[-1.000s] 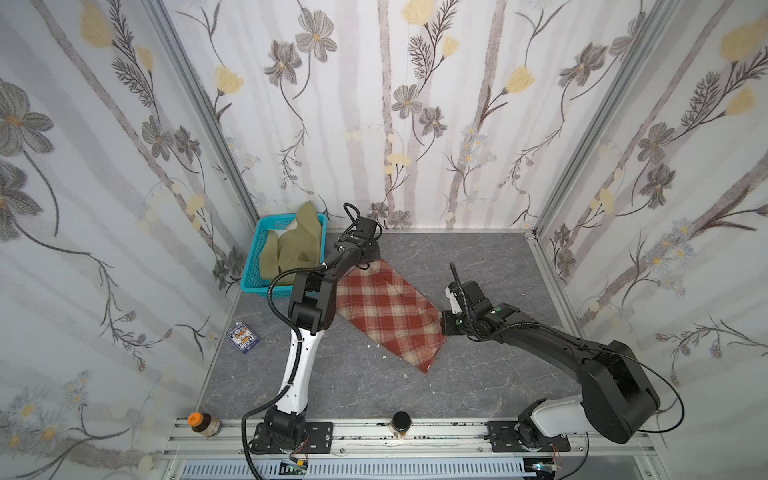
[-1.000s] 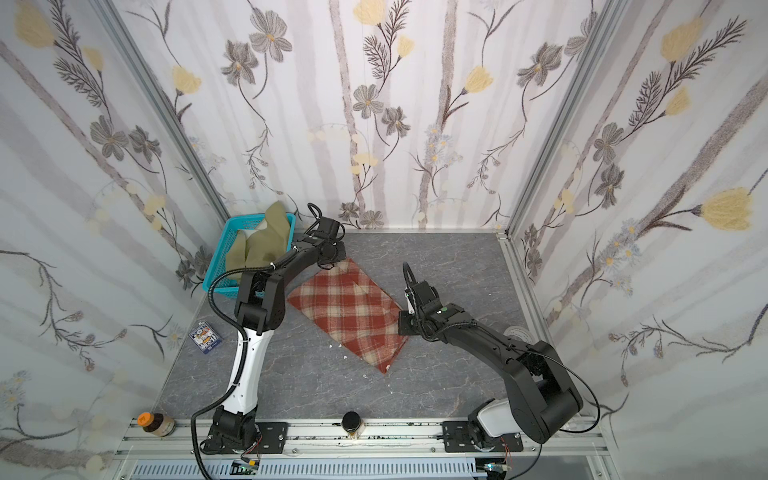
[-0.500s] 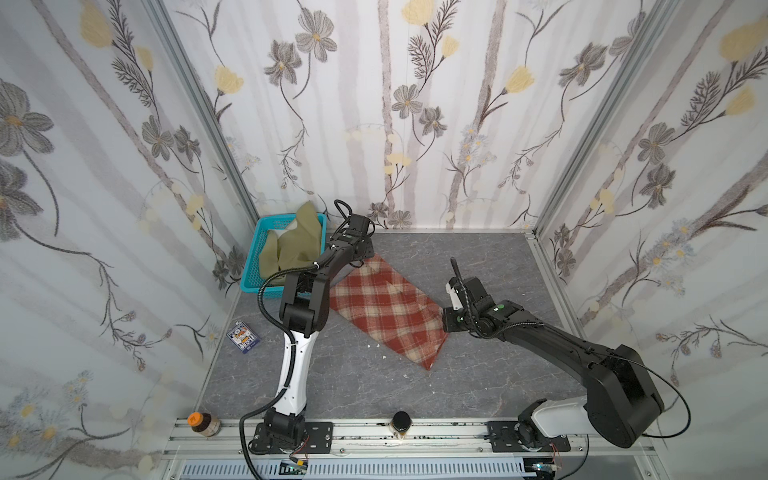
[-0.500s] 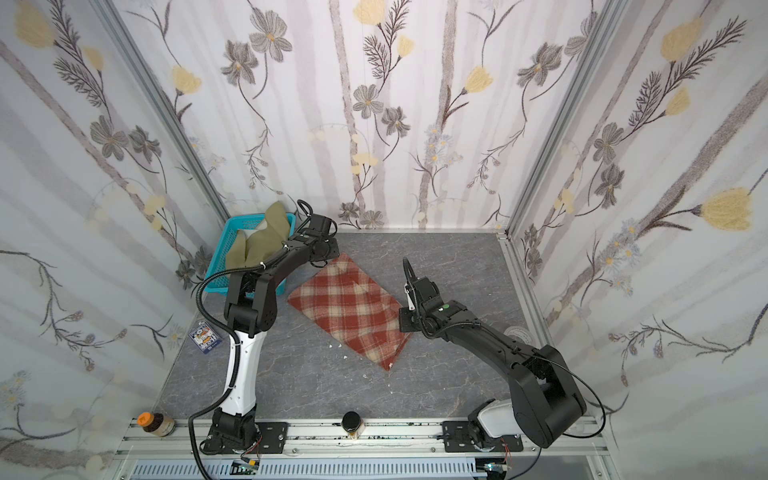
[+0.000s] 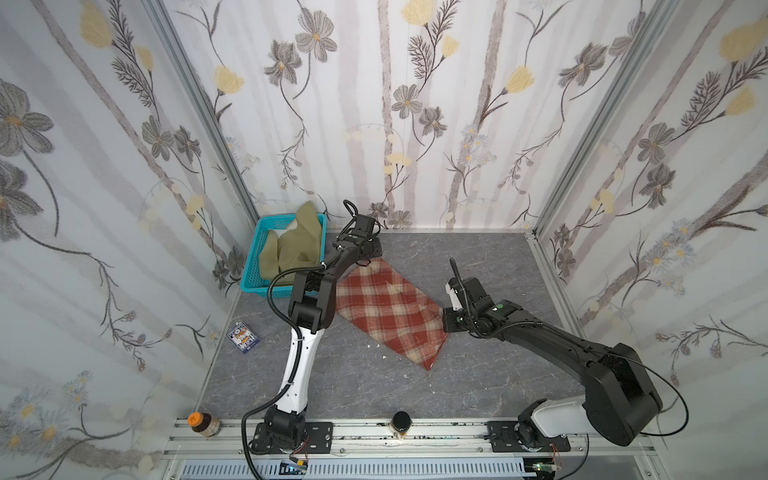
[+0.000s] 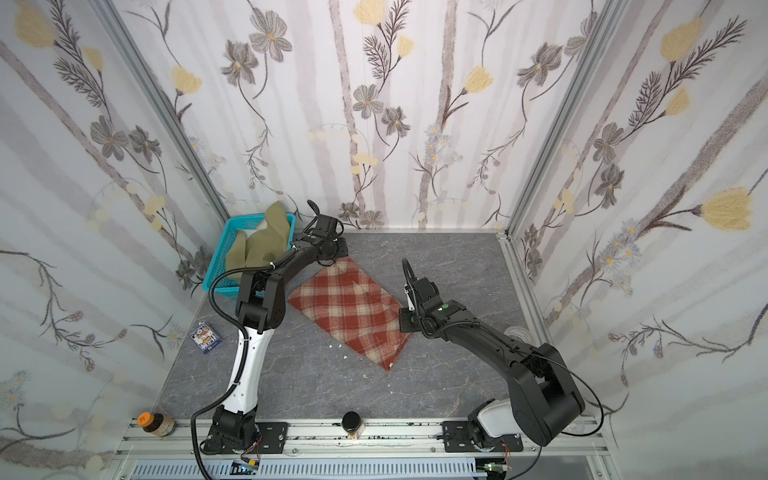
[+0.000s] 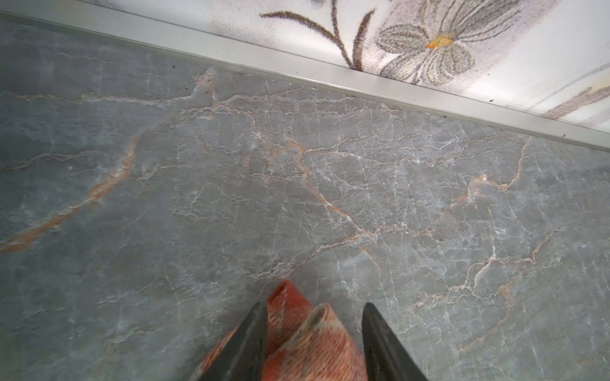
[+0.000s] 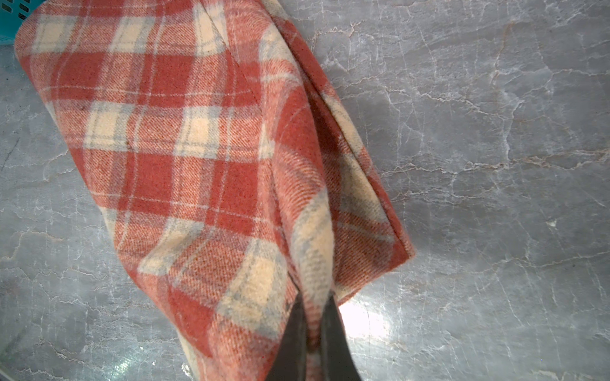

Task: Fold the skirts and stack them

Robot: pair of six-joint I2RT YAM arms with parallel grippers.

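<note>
In both top views the plaid skirt (image 5: 388, 316) lies folded at the centre of the grey table (image 5: 478, 374). The right gripper (image 8: 315, 298) pinches its right edge tight; the left gripper (image 7: 313, 308) stands parted around its upper corner. The green skirt (image 5: 295, 245) sits crumpled in the basket (image 5: 254, 270), left of centre

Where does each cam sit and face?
Both top views: high over the front rail, looking down and back; left arm, right arm whole, plaid skirt, olive skirt in basket.
Left wrist: on left arm, facing table by back wall; open left fingers flank a plaid corner.
Right wrist: on right arm, facing along plaid skirt; right fingers pinch it.
Shared: plaid skirt, all views.
</note>
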